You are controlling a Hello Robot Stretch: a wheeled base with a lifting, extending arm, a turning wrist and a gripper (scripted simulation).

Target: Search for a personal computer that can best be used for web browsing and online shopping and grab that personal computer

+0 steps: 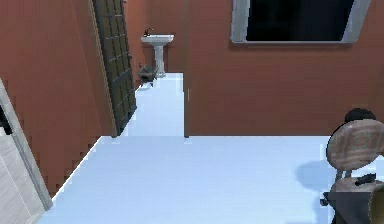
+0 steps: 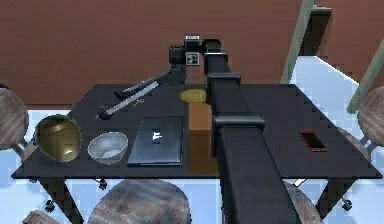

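Note:
A dark, flat, closed laptop lies on the black table in the arm side view, left of the arm's dark bar. The arm reaches across the table to its far edge. There the gripper shows as a dark body beside two white marked squares, against the red-brown wall. It stands well beyond the laptop. Its far end is hard to make out, so I cannot tell whether it holds anything.
On the table are a bronze vase, a grey bowl, a yellow disc, a brown box and a small dark phone. Round chairs ring it. Ahead, pale floor leads to a white sink; a chair stands at the right.

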